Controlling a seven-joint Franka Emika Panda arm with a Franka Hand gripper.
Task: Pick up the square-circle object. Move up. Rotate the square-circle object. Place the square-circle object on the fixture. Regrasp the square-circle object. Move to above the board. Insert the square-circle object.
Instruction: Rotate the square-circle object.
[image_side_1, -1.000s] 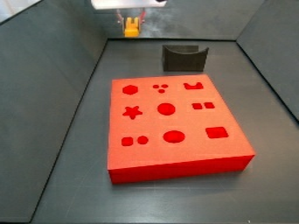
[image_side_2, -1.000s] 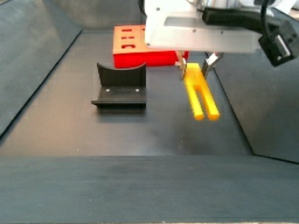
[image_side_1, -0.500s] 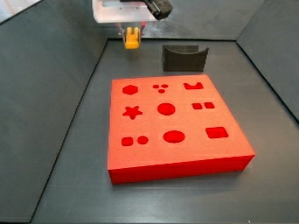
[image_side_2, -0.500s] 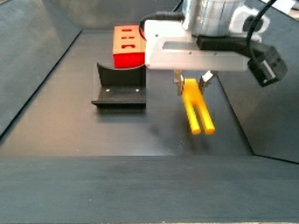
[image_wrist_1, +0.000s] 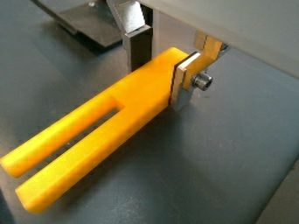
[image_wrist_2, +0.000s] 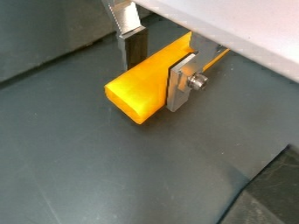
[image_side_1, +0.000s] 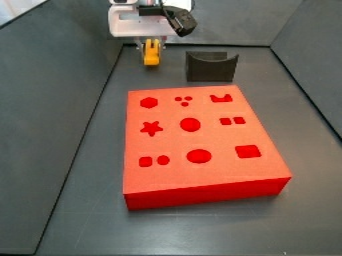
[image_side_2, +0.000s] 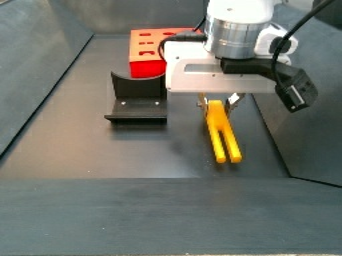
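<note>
**Gripper down, holding peg just above floor, beside fixture**

The two-finger gripper (image_wrist_1: 163, 54) is low over the dark floor, its flat silver fingers (image_wrist_2: 179, 80) straddling one end of the yellow two-bar square-circle object (image_side_2: 222, 131). Jaws stand narrowly apart, plates on either flank of the peg; they are closed on it. The peg is held beside the dark grey notched fixture (image_side_2: 135, 98). The large red recessed board (image_side_1: 198, 138) sits well apart.
</note>
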